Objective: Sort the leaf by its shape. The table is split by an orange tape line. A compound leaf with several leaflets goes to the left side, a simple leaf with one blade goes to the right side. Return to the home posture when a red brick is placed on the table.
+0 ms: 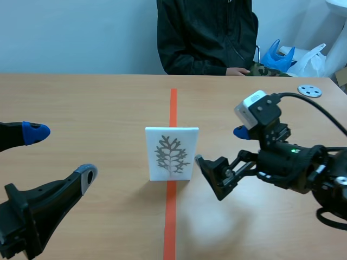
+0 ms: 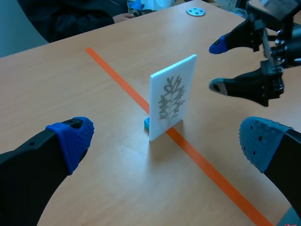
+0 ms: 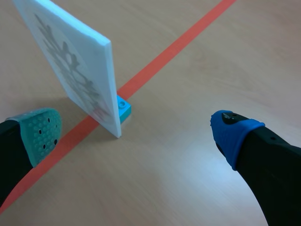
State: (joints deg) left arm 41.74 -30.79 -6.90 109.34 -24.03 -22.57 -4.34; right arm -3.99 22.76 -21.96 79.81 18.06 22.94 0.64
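Working on wooden table [image 1: 81,108], split front-to-back by orange tape line [image 1: 173,103] to mark the two sort zones. Person [image 1: 206,32] seated at far edge, not touching anything on it. Reading right pincer [image 1: 219,145] as released: fingers spread, hanging just beside the right edge of the leaf card [image 1: 172,153], touching nothing, probably lined up to take the card by that edge. Reading left pincer [image 1: 60,154] as released too, low and well apart on its own side, likely held clear of the other arm's approach. Finding the leaf card upright, straddling the tape dead centre, so not sorted yet; printed face turned toward the robot, presumably so the cameras can read the shape. Judging the print as a stem with several branching leaflets: compound, so left side owed. Noting small blue block [image 3: 123,108] touching the card's base at the back, on the tape, evidently a prop to keep the thin card standing. Spotting no red brick, so no call for home posture. Watch for tipping: narrow base, single prop, easy to knock over on approach.
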